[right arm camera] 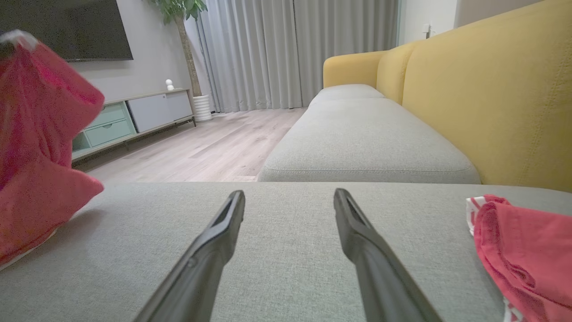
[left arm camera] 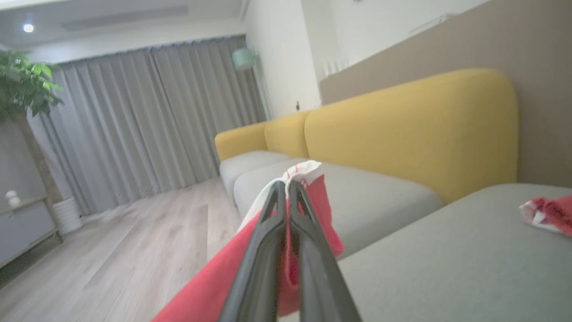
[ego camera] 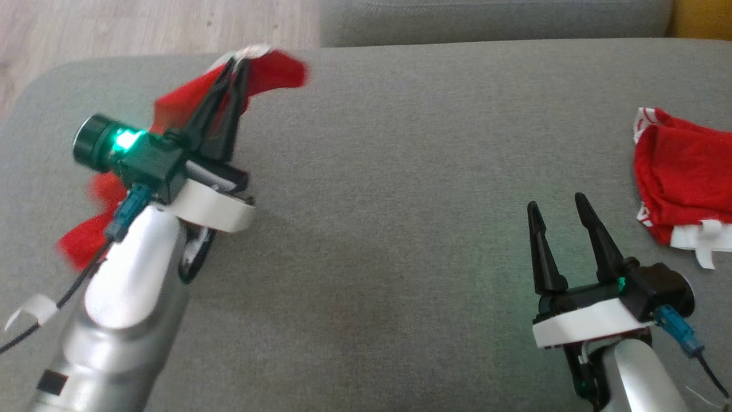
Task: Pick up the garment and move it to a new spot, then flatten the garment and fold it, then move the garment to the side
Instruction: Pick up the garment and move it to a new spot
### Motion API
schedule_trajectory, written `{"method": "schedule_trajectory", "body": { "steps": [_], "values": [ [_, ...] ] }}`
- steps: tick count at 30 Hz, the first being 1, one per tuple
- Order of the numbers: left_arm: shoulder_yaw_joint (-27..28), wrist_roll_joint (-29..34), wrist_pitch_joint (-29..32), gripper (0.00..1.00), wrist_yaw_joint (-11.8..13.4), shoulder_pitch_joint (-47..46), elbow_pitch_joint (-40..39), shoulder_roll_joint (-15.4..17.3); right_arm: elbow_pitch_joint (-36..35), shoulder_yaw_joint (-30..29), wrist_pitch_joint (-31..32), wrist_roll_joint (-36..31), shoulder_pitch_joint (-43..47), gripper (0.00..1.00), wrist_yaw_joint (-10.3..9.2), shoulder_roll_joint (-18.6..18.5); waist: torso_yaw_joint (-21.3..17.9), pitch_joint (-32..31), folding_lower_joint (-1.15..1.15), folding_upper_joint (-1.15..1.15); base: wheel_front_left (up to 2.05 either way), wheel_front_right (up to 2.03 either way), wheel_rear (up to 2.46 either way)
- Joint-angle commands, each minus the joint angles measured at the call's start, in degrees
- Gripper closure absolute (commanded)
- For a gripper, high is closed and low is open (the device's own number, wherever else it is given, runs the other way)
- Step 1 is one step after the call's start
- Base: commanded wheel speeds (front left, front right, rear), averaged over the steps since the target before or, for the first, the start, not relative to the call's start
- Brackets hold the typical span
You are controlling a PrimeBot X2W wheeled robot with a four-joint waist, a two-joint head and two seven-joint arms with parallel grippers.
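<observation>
Two red garments with white trim are present, and I place each against the grey cushion. The held garment is off the cushion's surface, raised above its far left corner. My left gripper is clenched tight on the garment's white-edged hem, and the rest of the cloth hangs down past my forearm, blurred. The second garment lies folded at the cushion's right edge, with nothing touching it. My right gripper is released, jaws spread wide and holding nothing, low over the cushion's near right part and near the folded piece. Judgement: the step in hand is the carry to a new spot, early in the task. Flattening, folding and the move aside are not yet done. To do this step well, I should hold the cloth high enough that its hanging tail clears the cushion and head for the bare middle. There I should lower it so the tail lands first and the rest lays out away from it, not in a heap. The grip takes only a thin edge, so a quick swing could pull the hem free. A steady pace is advised. The right gripper is well placed to take a second corner for spreading.
</observation>
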Motion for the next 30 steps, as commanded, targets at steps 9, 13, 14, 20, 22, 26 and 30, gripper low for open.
{"method": "schedule_trajectory", "body": {
  "steps": [9,13,14,20,22,26,30],
  "values": [
    [-1.3,-1.4,0.7,1.0,-0.4,-2.9,-17.7,-1.9,-2.0,1.6,-0.6,1.4,-0.7,0.0,0.39,-0.2,-4.2,-2.2,0.01,0.0,0.0,0.0,0.0],
    [-2.3,-2.1,3.7,1.0,-0.5,-4.5,-20.6,-2.9,-2.0,2.0,-0.6,2.0,-0.9,0.0,0.39,-0.2,-6.1,-2.0,0.01,0.0,0.0,0.0,0.0],
    [-2.8,-1.9,4.7,1.0,-0.5,-5.0,-21.3,-3.0,-2.1,2.2,-0.6,2.2,-1.0,0.0,0.39,-0.2,-6.9,-2.0,0.01,0.0,0.0,0.0,0.0],
    [-2.2,-1.2,8.2,1.0,1.7,-6.6,-21.6,-2.7,-2.4,3.0,-0.6,3.0,-1.7,0.0,0.39,-0.2,-11.5,-0.8,0.01,0.0,0.0,0.0,0.0],
    [-2.2,-1.1,9.0,1.0,1.9,-6.8,-20.8,-2.6,-2.6,3.2,-0.6,3.1,-1.9,0.0,0.39,-0.2,-12.9,-0.2,0.01,0.0,0.0,0.0,0.0],
    [-2.7,-0.9,9.5,1.0,1.8,-8.1,-17.4,-2.5,-3.0,4.1,-0.6,3.4,-2.9,0.0,0.39,-0.2,-16.2,1.5,0.01,0.0,0.0,0.0,0.0],
    [-3.8,-0.5,8.6,1.0,1.4,-10.9,-11.2,-3.4,-3.5,5.2,-0.6,4.4,-4.2,0.0,0.39,-0.2,-19.3,3.2,0.01,0.0,0.0,0.0,0.0]
  ]
}}
